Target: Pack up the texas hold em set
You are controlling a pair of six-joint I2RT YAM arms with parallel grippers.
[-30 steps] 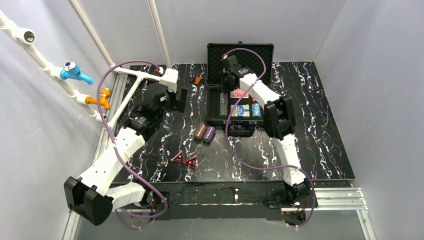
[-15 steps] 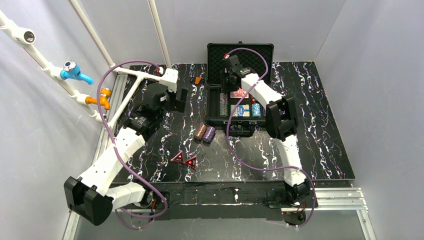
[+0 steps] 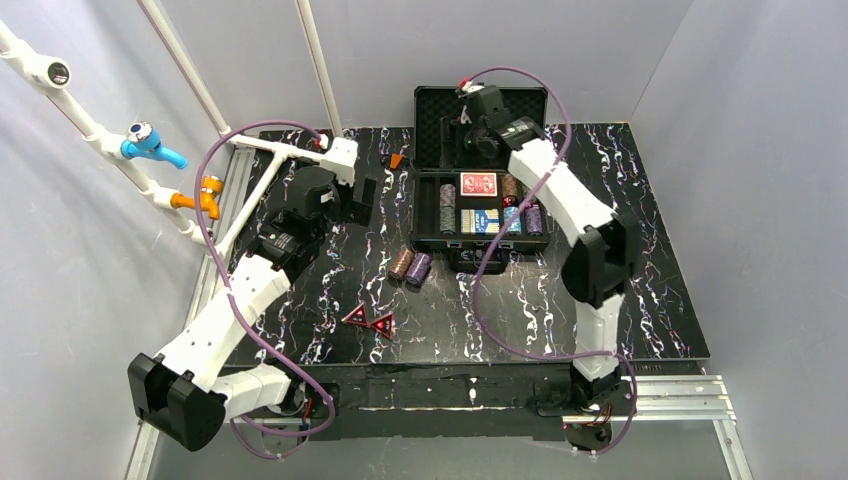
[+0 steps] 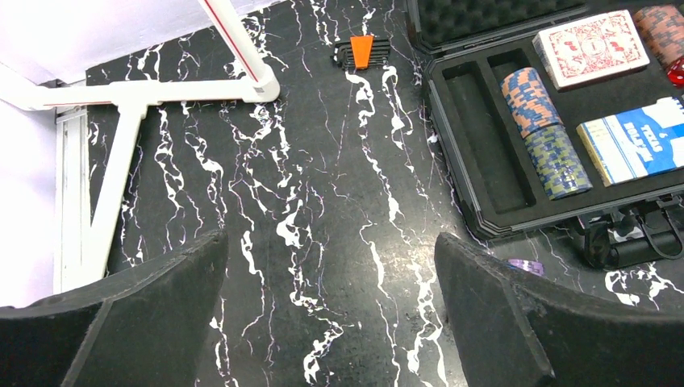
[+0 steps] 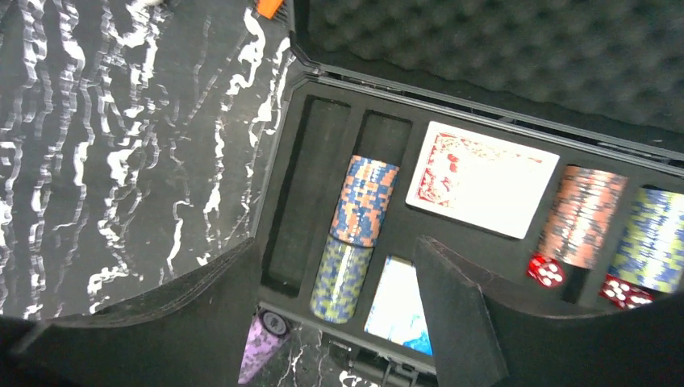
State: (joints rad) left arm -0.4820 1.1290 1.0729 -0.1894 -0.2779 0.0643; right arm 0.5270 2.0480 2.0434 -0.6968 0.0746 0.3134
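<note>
The black case [image 3: 417, 215] lies open at the back of the table, its foam lid [image 3: 440, 110] upright. Its tray holds a red deck [image 3: 479, 185], a blue deck [image 3: 481, 221] and chip stacks [image 3: 447, 208]. My right gripper [image 3: 478, 130] hangs open over the tray's back edge, nothing between its fingers [image 5: 452, 298]. Below it are an orange-blue stack [image 5: 364, 200], a yellow-blue stack [image 5: 343, 278] and red dice [image 5: 545, 271]. A brown stack [image 3: 402, 264] and a purple stack [image 3: 419, 268] lie on the table. Two red triangles [image 3: 369, 320] sit nearer. My left gripper [image 4: 331, 282] is open over bare table.
A small orange object [image 3: 397, 160] lies left of the lid. A white frame [image 3: 290, 150] crosses the table's back left corner beside my left arm. The case's leftmost slot [image 4: 488, 137] holds nothing. The case handle [image 4: 637, 238] sticks out at its front.
My right gripper has opened, lifted out of the tray and moved back toward the lid; its arm swung right, uncovering the tray's right side. The left arm has not moved.
</note>
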